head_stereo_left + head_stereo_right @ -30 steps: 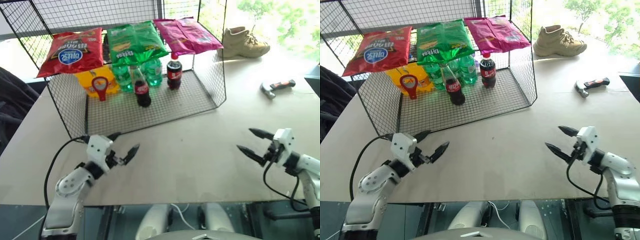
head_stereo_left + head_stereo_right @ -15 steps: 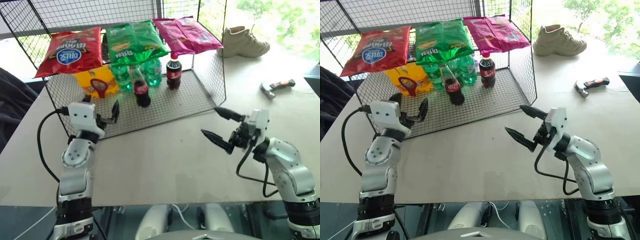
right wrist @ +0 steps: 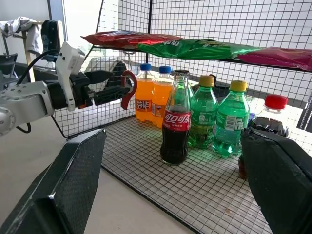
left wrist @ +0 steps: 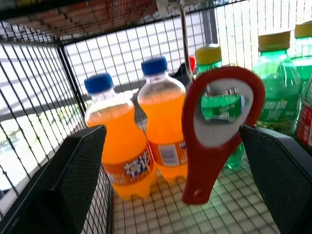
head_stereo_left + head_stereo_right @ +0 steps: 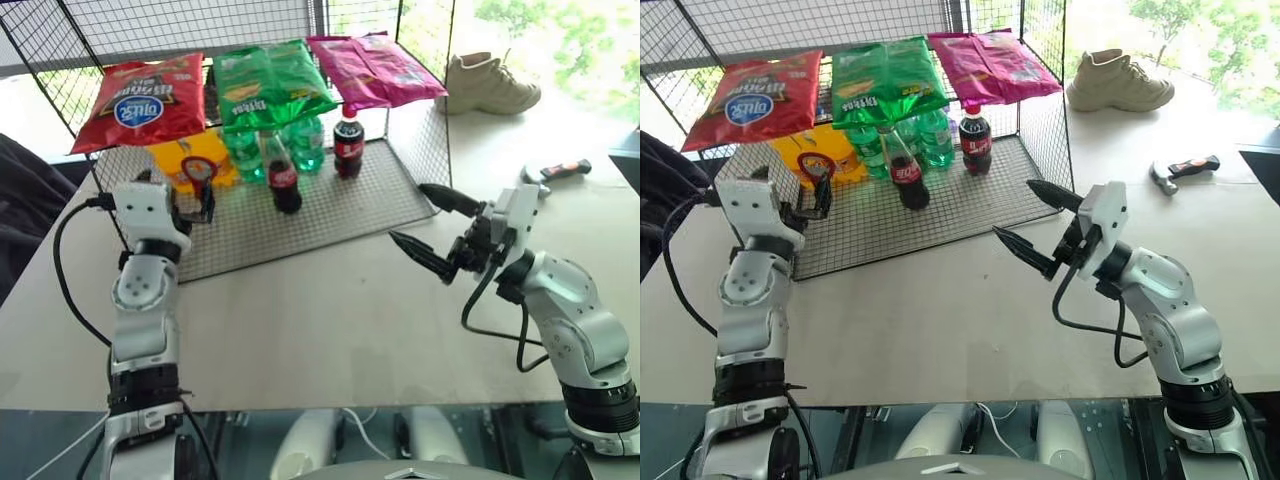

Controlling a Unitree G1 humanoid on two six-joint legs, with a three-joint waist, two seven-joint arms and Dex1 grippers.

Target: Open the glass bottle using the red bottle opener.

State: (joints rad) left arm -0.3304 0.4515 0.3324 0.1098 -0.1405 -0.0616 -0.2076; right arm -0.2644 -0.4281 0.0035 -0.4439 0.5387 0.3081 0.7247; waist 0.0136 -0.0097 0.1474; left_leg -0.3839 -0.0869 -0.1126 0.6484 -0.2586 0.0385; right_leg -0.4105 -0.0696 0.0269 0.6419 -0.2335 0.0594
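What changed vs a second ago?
Both arms rose toward the wire rack. The left gripper now sits at the hanging red bottle opener, jaws open around it, nothing gripped. The right gripper swung in toward the glass bottle, open. Bottles, snack bags, opener unmoved.

A pale beige table (image 5: 330,310) carries a black wire-mesh rack (image 5: 300,215) at its far side. On the rack's mesh floor stand the glass bottle (image 5: 284,180), a plastic cola bottle (image 5: 348,146), green bottles (image 5: 305,145) and orange soda bottles (image 4: 146,136). A tan boot (image 5: 490,85) and an orange-and-black-handled tool (image 5: 553,174) lie on the table to the right.
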